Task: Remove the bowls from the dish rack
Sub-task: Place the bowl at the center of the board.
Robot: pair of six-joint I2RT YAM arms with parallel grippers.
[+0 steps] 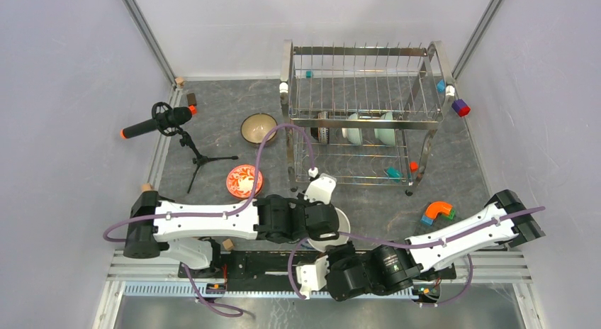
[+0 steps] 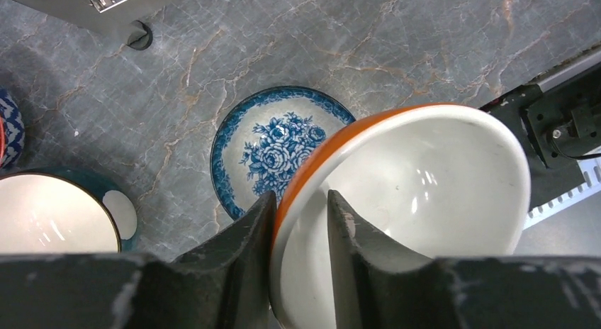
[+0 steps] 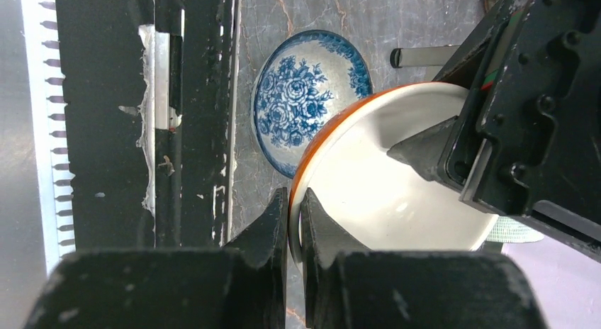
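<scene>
Standing on edge in the lower tier of the dish rack (image 1: 361, 51), far side of the desk (image 1: 461, 173): three bowls, a dark-patterned one (image 1: 324, 127), a white one (image 1: 352, 128) and a pale green one (image 1: 386, 128). Out on the desk left of the rack, three more, all upright: a tan bowl (image 1: 259, 128), a red patterned bowl (image 1: 244, 180) and a teal bowl, white inside. Near the arm bases, tilted above a blue-and-white bowl (image 2: 273, 148) lying flat: one orange bowl (image 2: 425, 180), white inside. Pinched at the rim by the right tool (image 3: 294, 194), clamped tight. Straddled at the rim by the left tool (image 2: 301, 198), one finger outside, one inside; cannot tell whether truly gripping
</scene>
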